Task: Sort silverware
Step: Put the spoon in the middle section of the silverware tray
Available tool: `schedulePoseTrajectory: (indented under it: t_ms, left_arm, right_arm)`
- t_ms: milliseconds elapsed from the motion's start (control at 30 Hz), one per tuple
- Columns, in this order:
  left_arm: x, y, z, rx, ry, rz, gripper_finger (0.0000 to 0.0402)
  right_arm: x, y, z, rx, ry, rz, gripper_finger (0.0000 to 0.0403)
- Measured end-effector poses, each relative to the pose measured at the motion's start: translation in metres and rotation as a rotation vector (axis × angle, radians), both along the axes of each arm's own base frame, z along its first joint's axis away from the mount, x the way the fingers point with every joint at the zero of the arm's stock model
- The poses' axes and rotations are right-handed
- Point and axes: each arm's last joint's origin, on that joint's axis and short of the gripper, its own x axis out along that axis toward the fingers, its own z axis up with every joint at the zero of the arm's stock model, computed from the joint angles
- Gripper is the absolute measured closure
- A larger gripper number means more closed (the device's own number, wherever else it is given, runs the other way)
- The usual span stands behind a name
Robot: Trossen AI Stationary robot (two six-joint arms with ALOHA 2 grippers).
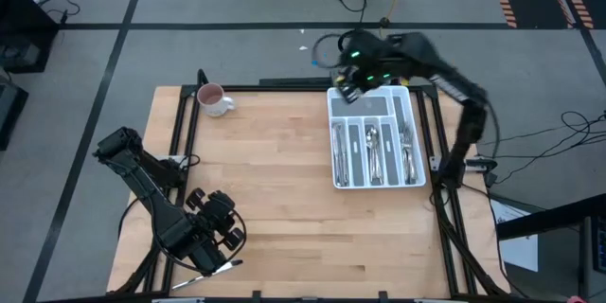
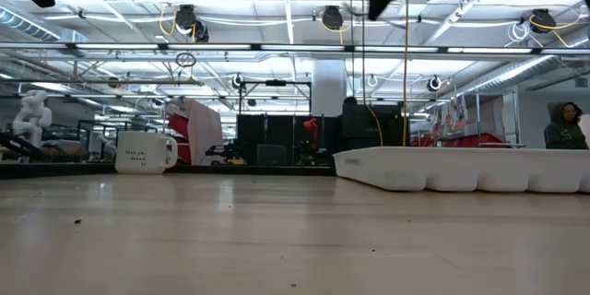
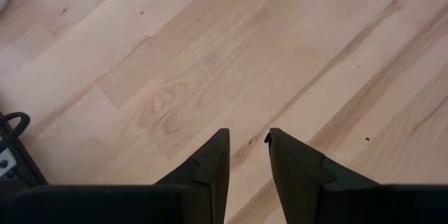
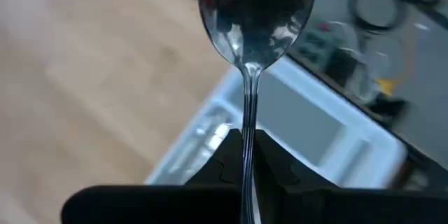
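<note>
the spoon (image 4: 256,14) in the right gripper (image 4: 246,155) looks hard and stiff, so it likely will not bend. it is thin and probably light. its shiny metal is smooth, so it could slip or swing round if held loosely. the best place to hold it seems to be the thin handle, and that is where the fingers have it now, closed tight on it with the bowl sticking out in front.

the spoon is silver and so shiny that the room shows in its round bowl. its handle is slim and straight.

the right gripper (image 1: 352,83) hangs above the far end of the white tray (image 1: 333,102), on the right side of the wooden surface (image 1: 275,199). more silverware (image 1: 374,151) already lies in the tray's long slots, shiny and silver too. which slot holds which kind is too small to tell.

the left gripper (image 3: 246,140) waits low over the near left corner of the surface. its fingers are partly open, with a small gap between them, and they hold nothing. only bare wood shows under them.

a white mug (image 1: 214,100) stands at the far left, well apart from the tray.
</note>
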Motion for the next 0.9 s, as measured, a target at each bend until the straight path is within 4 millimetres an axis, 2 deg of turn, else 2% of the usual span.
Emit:
schedulePoseTrajectory:
  t_ms: [67,167,300,400,567,767,900]
  left_arm:
    - [0.0,0.0,0.0,0.002,-0.002,0.0,0.0295]
    - [0.0,0.0,0.0,0.002,-0.002,0.0,0.0295]
    - [0.0,0.0,0.0,0.002,-0.002,0.0,0.0295]
    - [0.0,0.0,0.0,0.002,-0.002,0.0,0.0295]
    - [0.001,0.001,0.0,0.003,-0.003,0.002,0.0295]
    - [0.001,0.001,0.0,0.004,-0.004,0.003,0.0295]
    - [0.002,0.002,0.0,0.004,-0.003,0.007,0.0295]
  right_arm:
    - [-0.022,-0.007,0.001,-0.018,0.016,-0.072,0.0403]
    - [-0.051,-0.017,-0.012,0.021,0.063,-0.178,0.0403]
    - [-0.079,-0.016,-0.048,0.078,0.114,-0.263,0.0403]
    - [-0.092,-0.012,-0.079,0.14,0.063,-0.305,0.0403]
    - [-0.102,-0.003,-0.132,0.23,-0.099,-0.377,0.0403]
    - [-0.095,0.012,-0.188,0.308,-0.209,-0.441,0.0403]
    - [-0.09,0.023,-0.214,0.338,-0.252,-0.468,0.0403]
